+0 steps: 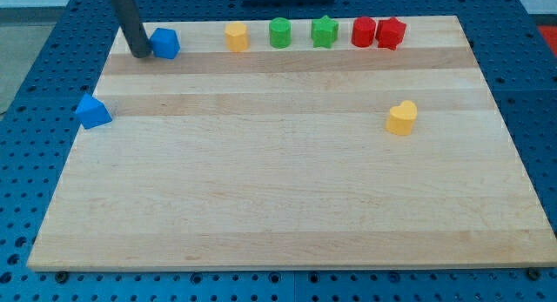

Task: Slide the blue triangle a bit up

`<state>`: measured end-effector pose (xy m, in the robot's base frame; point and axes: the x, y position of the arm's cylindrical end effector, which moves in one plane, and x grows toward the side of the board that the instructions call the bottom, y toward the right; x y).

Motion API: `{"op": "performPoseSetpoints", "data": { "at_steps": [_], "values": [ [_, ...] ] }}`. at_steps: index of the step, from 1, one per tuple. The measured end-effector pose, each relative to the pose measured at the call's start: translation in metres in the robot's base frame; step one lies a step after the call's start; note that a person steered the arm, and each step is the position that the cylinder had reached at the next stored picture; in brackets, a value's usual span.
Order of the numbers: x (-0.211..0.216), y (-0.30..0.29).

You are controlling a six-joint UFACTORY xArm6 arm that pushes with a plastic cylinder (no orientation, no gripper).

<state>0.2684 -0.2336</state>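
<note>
I carry no pincer: my arm ends in a straight dark rod, so there are no jaws to stand apart or together, and nothing is clamped or held. My tip [139, 52] rests on the wooden board [287, 206] near its far left corner, at about 10 o'clock from the board's middle.

Directly at 3 o'clock from my tip sits a blue block [165, 43] of chunky, cube-like form. The rod and this block appear to be touching or just beside each other; I cannot tell which.

The blue triangle [92, 111] lies at the board's left edge, at roughly 7 o'clock from my tip and apart from it. Its peaked shape is partly made out.

Along the top edge, running toward 3 o'clock from the blue block, stand in order: a yellow block [237, 36], a green cylinder [279, 32], a green star-shaped block [325, 31], a red cylinder [363, 30] and a red star-shaped block [391, 33]. The two red blocks are touching or just beside each other.

A yellow heart-shaped block [401, 117] stands alone at about 3 o'clock from the board's middle, well apart from all others.

The board rests on a blue perforated surface [35, 41].
</note>
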Motion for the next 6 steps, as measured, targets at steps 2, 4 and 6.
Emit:
{"op": "performPoseSetpoints", "data": {
  "at_steps": [2,4,6],
  "values": [
    [-0.014,0.026],
    [0.071,0.011],
    [0.181,-0.036]
  ]
}}
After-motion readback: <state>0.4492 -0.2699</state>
